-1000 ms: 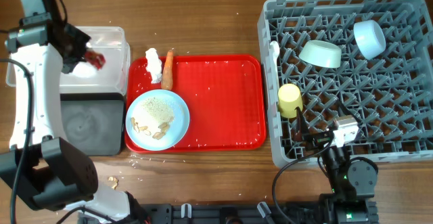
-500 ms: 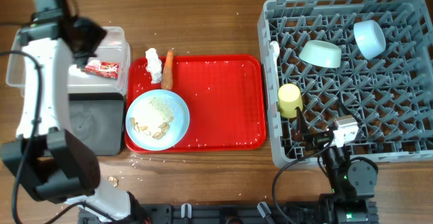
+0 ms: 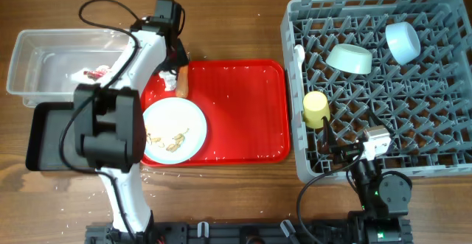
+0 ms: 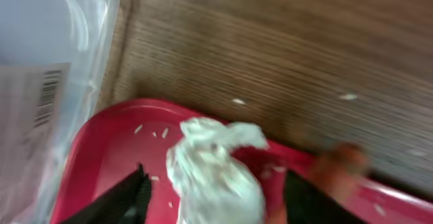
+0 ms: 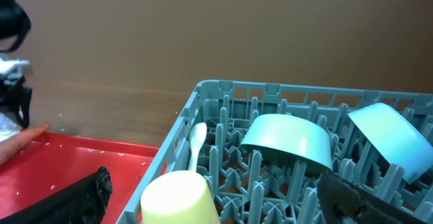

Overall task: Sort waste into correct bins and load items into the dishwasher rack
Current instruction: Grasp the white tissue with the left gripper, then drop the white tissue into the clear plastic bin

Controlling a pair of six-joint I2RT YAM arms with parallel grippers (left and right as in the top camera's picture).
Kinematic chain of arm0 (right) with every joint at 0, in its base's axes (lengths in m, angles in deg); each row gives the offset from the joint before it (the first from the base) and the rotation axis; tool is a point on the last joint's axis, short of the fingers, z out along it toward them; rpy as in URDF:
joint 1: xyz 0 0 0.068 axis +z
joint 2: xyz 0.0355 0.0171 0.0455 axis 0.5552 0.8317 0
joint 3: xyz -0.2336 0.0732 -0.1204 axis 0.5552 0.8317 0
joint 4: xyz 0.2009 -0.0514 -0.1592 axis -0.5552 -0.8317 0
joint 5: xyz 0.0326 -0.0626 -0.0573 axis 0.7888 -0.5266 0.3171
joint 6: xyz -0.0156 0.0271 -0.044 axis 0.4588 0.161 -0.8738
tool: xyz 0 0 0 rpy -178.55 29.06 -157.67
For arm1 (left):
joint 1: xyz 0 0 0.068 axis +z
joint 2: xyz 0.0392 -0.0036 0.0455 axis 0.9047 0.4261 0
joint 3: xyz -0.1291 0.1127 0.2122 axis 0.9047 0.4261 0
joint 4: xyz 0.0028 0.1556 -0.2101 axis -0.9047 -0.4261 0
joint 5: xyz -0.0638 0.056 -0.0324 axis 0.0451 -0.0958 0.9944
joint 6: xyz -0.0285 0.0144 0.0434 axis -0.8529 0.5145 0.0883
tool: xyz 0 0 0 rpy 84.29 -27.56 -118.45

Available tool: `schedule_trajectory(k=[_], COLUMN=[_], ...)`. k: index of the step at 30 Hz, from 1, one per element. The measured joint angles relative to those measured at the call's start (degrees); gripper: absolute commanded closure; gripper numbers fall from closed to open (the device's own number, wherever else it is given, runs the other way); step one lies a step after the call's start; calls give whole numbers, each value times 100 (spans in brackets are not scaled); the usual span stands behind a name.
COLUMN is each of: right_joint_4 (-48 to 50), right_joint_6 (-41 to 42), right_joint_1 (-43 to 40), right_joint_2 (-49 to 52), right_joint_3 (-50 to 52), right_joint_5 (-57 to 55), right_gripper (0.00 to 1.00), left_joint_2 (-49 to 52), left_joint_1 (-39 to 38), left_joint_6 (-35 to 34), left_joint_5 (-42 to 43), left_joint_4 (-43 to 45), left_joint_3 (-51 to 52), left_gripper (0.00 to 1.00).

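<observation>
My left gripper (image 4: 220,207) is open, its fingers either side of the crumpled white tissue (image 4: 215,170) in the back left corner of the red tray (image 3: 236,111). The orange carrot (image 3: 182,80) lies just right of the tissue (image 3: 169,77). The red snack wrapper (image 3: 96,73) lies in the clear bin (image 3: 44,49), with the black bin (image 3: 51,137) in front of it. Beige crumbs (image 3: 171,138) sit on the pale blue plate (image 3: 175,119). My right gripper (image 5: 216,214) is held open and level just right of the yellow cup (image 5: 179,197) in the grey dishwasher rack (image 3: 435,126).
The rack also holds a mint-green bowl (image 3: 350,58), a light blue bowl (image 3: 403,41) and a white spoon (image 3: 299,52) at its left wall. My left arm (image 3: 122,126) stretches across the plate's left edge and the black bin. Loose crumbs dot the wood.
The left gripper let the red wrapper drop into the clear bin, then swung right and came down open over the tissue. The right arm has not moved.
</observation>
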Motion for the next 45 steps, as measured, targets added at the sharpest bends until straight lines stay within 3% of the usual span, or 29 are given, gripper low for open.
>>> schedule_trajectory(k=[1,2,9,14,18,19,20,21,23,28,32,35,38,45], right_joint_4=[0,0,0,0,0,0,0,0,0,0,0,0,0,0], right_joint_6=[0,0,0,0,0,0,0,0,0,0,0,0,0,0], right_joint_1=[0,0,0,0,0,0,0,0,0,0,0,0,0,0], right_joint_2=[0,2,2,0,0,2,2,2,2,0,0,0,0,0], right_joint_3=[0,0,0,0,0,0,0,0,0,0,0,0,0,0], right_joint_5=[-2,-2,-2,-2,-2,-2,-2,-2,-2,-2,-2,0,0,0], right_gripper=[0,0,0,0,0,0,0,0,0,0,0,0,0,0], left_joint_2=[83,116,-26,-1303,-1788,-1781,-1709,-1591,-1342,-1325,-1469,-1471,-1373,-498], left_joint_1=[26,44,61,227,879,1036,1257,1497,1843,2006,984,-81,-728,-804], left_joint_6=[-13,-48,-46,-118,-243,-262,-282,-313,-367,-407,-249,-166,-129,-66], left_joint_5=[2,7,385,387,79,13,-37,-90,-109,907,1211,992,570,166], left_joint_4=[7,0,-916,-1141,-1073,-1019,-925,-796,-658,-1093,-1545,-1373,-986,-645], left_joint_3=[11,17,-271,-743,-872,-870,-850,-826,-758,-765,-774,-588,-136,354], left_gripper=[91,96,96,96,96,88,52,23,16,14,17,13,16,30])
